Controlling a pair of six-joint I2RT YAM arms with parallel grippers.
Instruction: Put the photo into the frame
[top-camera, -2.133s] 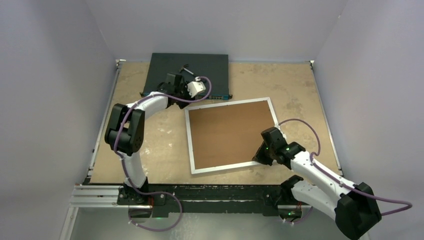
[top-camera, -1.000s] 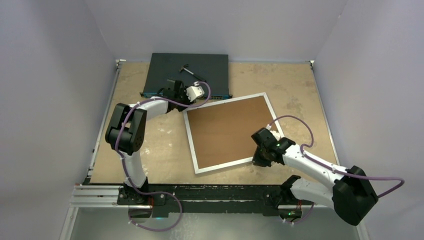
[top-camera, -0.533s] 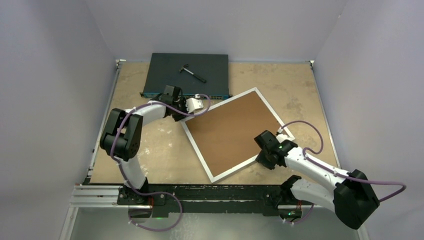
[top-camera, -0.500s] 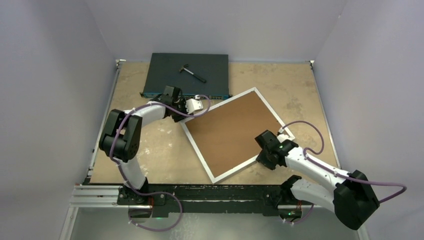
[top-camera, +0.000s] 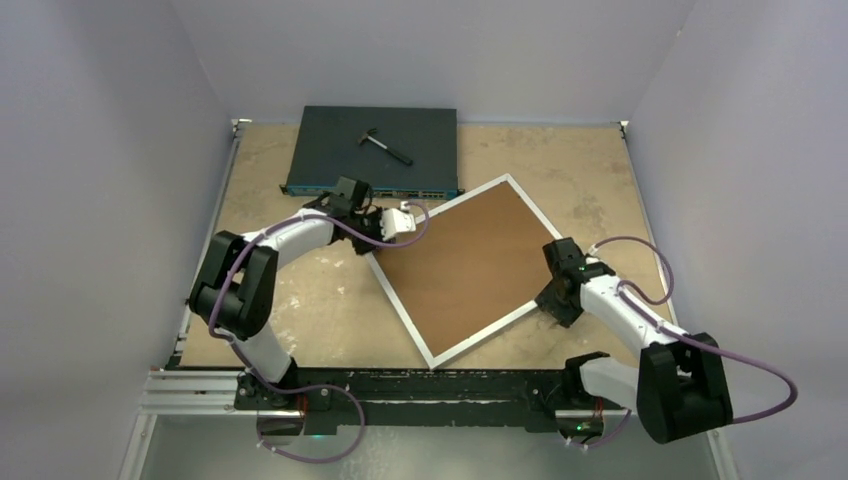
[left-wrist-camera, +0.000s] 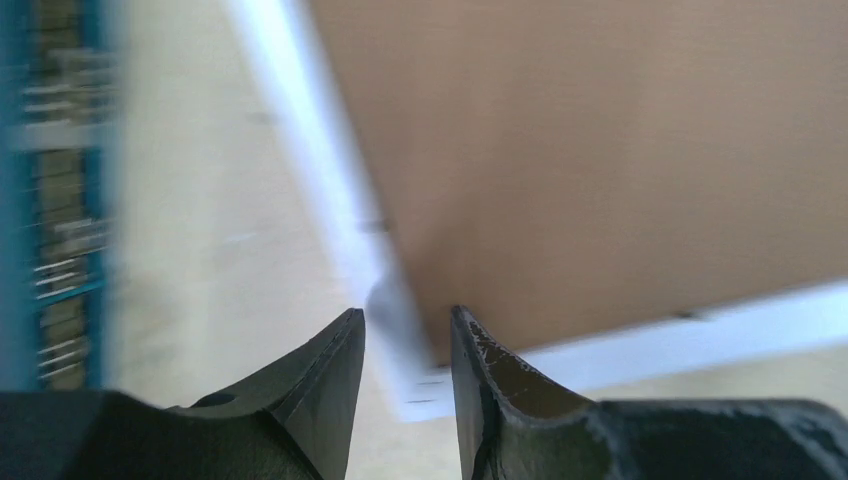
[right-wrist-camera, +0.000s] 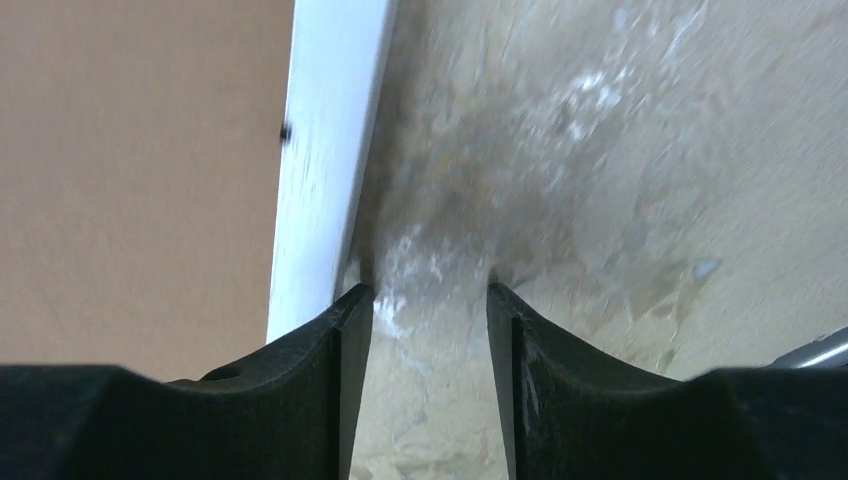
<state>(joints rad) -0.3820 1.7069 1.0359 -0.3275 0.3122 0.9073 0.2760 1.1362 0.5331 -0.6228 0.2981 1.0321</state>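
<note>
The frame (top-camera: 495, 328) lies face down on the table, turned to a diamond angle, its thin white border around the brown backing board (top-camera: 465, 265). The photo is not in view. My left gripper (top-camera: 405, 226) is at the frame's upper-left edge near the left corner. In the left wrist view its jaws (left-wrist-camera: 405, 325) are partly open over the white border (left-wrist-camera: 330, 180). My right gripper (top-camera: 553, 300) sits low at the frame's right corner. In the right wrist view it (right-wrist-camera: 428, 290) is open and empty, with its left finger (right-wrist-camera: 345, 320) against the border (right-wrist-camera: 330, 120).
A dark flat network switch box (top-camera: 370, 150) lies at the back left, with a small black tool (top-camera: 385, 145) on top. Its blue front shows in the left wrist view (left-wrist-camera: 60, 200). Grey walls enclose the table on three sides.
The frame has turned from nearly square-on to a diamond angle. My left gripper came off the switch box down to the frame's edge. My right gripper moved right, to the frame's right corner.
</note>
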